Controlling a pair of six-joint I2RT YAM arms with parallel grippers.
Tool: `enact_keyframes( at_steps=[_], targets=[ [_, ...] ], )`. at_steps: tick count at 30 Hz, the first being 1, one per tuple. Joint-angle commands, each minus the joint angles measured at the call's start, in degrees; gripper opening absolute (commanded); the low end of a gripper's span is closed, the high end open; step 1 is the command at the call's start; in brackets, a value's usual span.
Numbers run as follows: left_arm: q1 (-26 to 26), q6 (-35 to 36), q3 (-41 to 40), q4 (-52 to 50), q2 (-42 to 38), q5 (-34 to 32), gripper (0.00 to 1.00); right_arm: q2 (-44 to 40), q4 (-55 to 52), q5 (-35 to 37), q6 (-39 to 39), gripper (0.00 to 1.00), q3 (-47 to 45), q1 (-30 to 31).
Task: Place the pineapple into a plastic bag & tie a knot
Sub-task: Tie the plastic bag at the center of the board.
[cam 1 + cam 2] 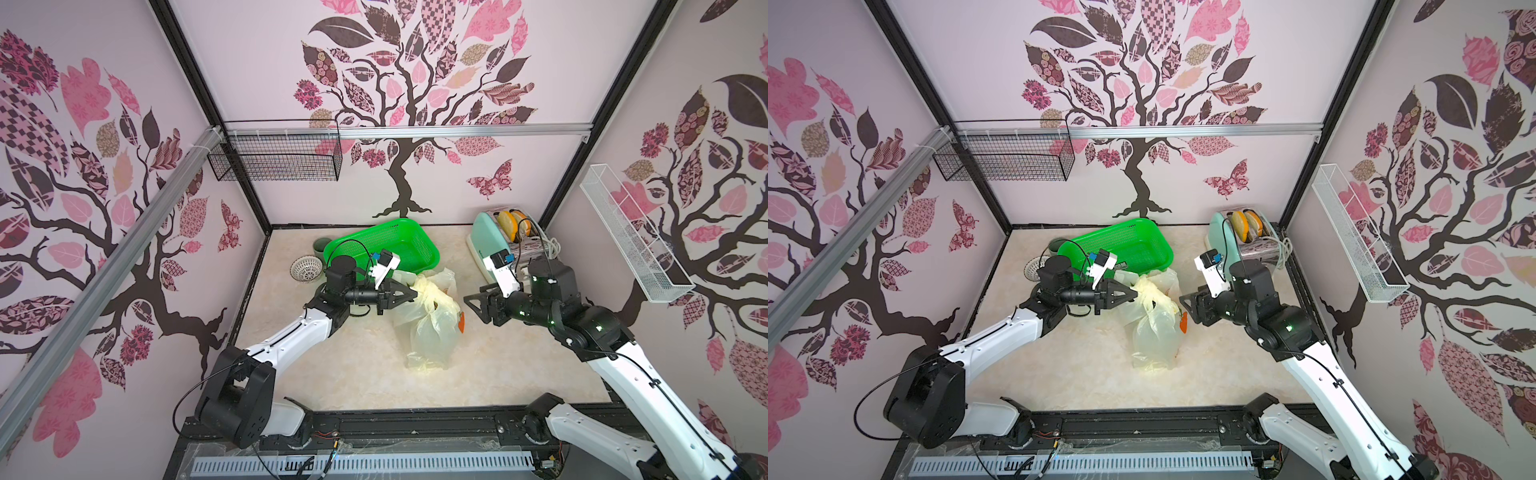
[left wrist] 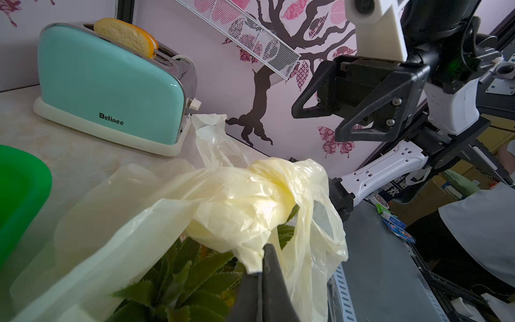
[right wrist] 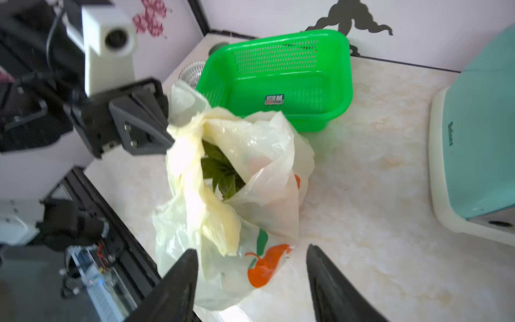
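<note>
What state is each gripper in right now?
Left gripper: shut on the plastic bag.
Right gripper: open, holding nothing.

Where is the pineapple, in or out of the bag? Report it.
In: leaves of the pineapple show inside the mouth of the plastic bag; the fruit itself is hidden.

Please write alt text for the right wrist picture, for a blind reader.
The left gripper pinches the top of a pale-yellow plastic bag on the table, pineapple leaves showing in its mouth. The right gripper is open before it; a green basket sits behind.
</note>
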Motion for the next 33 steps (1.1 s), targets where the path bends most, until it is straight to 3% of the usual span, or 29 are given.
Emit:
enact_keyframes(
  at_steps=[1,6,17,27,33],
  targets=[
    [-0.26,0.95,1.41,-0.07,0.28,-0.2,0.0,0.7,-3.34,-2.84,-15.91,0.63,-1.47,-0.19],
    [-0.35,1.52,1.41,-0.74,0.03,-0.34,0.0,3.56,-1.56,-6.59,-22.53,0.55,-2.8,-0.2],
    [-0.37,2.1,1.74,-1.49,0.19,-0.61,0.0,5.45,7.45,-13.54,-20.15,0.43,-5.57,-0.05],
    [-0.44,2.68,3.01,-3.13,-0.23,-1.87,0.0,5.52,8.4,-12.55,-19.94,0.09,-6.29,0.1],
    [-0.91,10.2,7.72,-17.69,-3.91,-8.24,0.0,4.08,6.61,-9.13,-18.12,0.0,-5.88,0.08]
  ],
)
